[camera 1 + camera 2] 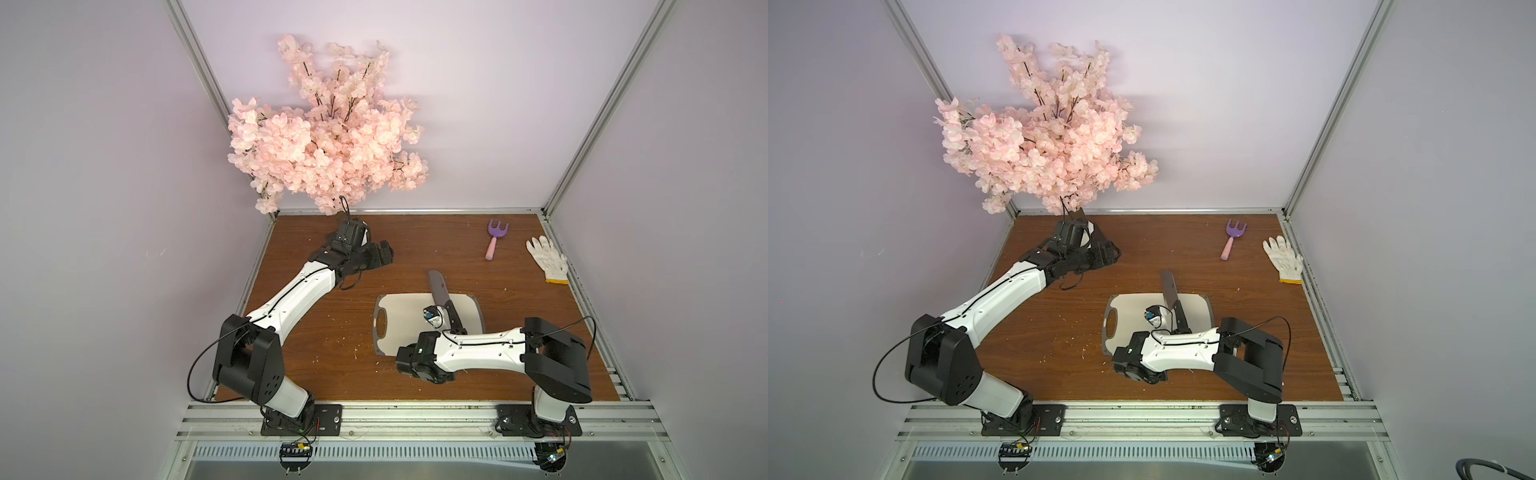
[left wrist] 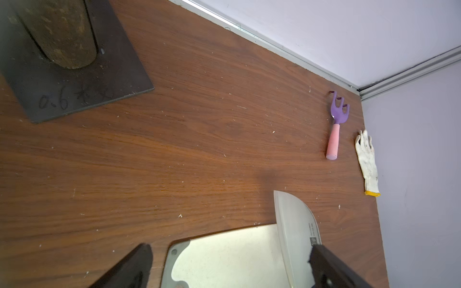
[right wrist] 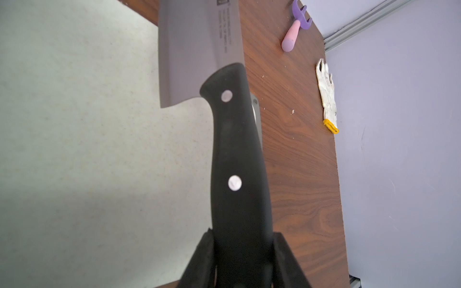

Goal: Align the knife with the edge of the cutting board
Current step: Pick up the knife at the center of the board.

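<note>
While the right gripper (image 3: 243,251) clamps the knife (image 3: 199,49) over the cutting board (image 1: 399,332), left gripper (image 1: 376,254) gaping empty, alignment is in hand; next, lay it parallel to an edge.

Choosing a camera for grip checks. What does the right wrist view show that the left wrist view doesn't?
Only right wrist: the knife's black riveted handle, clamped in the shut right gripper.
Only left wrist: the blade's rounded tip, the tree trunk on its dark base plate, and the left gripper, open and empty.
Both: the knife blade, the cutting board, the garden fork, the glove and the wooden table.
</note>
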You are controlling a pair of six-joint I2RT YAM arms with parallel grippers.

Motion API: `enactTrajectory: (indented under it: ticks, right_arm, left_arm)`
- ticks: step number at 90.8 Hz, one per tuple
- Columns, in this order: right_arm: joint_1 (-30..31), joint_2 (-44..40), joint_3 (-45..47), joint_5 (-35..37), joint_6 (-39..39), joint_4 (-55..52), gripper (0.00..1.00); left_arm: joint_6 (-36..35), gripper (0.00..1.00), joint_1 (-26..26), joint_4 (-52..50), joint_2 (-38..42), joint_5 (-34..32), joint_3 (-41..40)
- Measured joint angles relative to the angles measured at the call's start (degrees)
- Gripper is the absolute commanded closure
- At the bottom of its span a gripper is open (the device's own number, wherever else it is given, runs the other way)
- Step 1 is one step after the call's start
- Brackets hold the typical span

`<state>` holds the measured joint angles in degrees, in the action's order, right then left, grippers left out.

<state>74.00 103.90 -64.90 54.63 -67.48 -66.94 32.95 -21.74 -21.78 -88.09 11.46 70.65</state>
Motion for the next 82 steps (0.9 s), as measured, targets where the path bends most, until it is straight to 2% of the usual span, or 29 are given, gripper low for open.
enactTrajectory:
  ticks: [37, 53, 82]
  right_arm:
    - [4.1, 8.1, -2.1, 6.0, -7.6, -6.2, 1.0]
    - [4.7, 10.9, -4.2, 8.0, -7.9, -7.1, 1.0]
    - [5.1, 12.3, -7.1, 11.0, -6.4, -7.6, 1.0]
  left_arm:
    - [0.0, 0.01, -0.8, 0.3, -6.4, 14.0, 0.1]
    - [0.4, 0.01, -2.9, 0.2, -7.5, 16.7, 1.4]
    - [-0.9, 0.0, -6.0, -4.4, -12.4, 17.3, 6.4]
